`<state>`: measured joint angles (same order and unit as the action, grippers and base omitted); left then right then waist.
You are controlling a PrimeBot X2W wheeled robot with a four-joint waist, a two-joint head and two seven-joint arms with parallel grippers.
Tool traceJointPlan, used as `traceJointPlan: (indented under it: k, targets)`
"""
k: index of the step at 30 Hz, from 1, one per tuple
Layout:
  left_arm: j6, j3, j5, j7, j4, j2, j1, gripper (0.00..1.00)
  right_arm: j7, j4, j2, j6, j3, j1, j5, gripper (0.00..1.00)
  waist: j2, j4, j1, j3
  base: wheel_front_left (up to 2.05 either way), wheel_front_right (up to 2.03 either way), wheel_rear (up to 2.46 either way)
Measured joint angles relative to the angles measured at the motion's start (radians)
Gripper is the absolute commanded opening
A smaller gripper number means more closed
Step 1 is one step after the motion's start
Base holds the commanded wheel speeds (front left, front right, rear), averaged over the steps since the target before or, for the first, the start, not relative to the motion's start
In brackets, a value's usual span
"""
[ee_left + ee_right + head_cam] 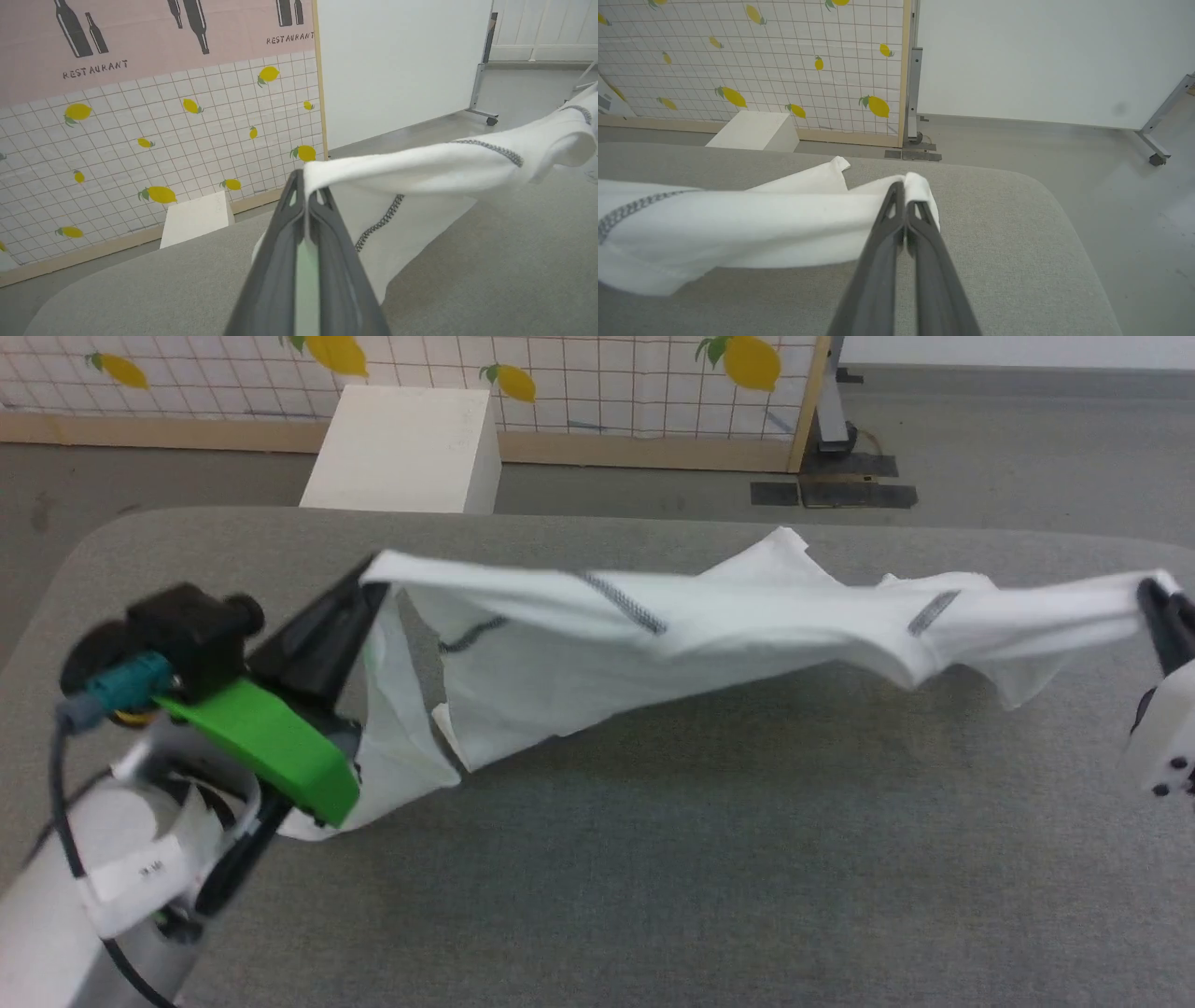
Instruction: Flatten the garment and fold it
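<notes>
As fingers [322,630] pinch both ends, the garment [747,616] spans left-right.

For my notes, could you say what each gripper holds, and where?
The shirt: left gripper pinches one end, right gripper the opposite end.

right claw [1150,593] cut off by head view's edge, garment [560,653] partly behind left claw [367,574]
</notes>
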<state>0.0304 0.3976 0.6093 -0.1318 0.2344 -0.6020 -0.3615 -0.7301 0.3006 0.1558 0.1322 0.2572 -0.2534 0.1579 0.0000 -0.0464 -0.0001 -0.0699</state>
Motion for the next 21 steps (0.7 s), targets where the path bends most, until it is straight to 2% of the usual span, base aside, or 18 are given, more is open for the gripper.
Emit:
traceJointPlan:
  k: [4, 11, 17, 21]
  targets:
    - [0.014, -0.048, 0.062, -0.074, 0.048, -0.019, -0.143, 0.0, -0.078, 0.028, 0.109, 0.0, -0.052, -0.131, 0.014, 0.0, 0.0, 0.017, 0.0, -0.019, 0.0, 0.0, 0.0]
    - [0.014, -0.135, 0.101, -0.123, -0.027, -0.028, -0.41, 0.0, -0.151, -0.067, 0.217, 0.0, -0.143, -0.45, 0.023, 0.0, 0.0, 0.037, 0.0001, -0.107, 0.0, 0.0, 0.0]
    - [-0.006, -0.16, 0.089, -0.153, -0.163, -0.026, -0.621, 0.0, -0.137, -0.211, 0.253, 0.001, -0.24, -0.74, -0.014, 0.0, 0.0, 0.05, 0.0001, -0.228, 0.0, 0.0, 0.0]
    - [-0.023, -0.178, 0.048, -0.148, -0.241, -0.029, -0.755, 0.0, -0.071, -0.297, 0.239, 0.001, -0.275, -0.929, -0.058, 0.0, 0.0, 0.057, 0.0001, -0.317, 0.0, 0.0, 0.0]
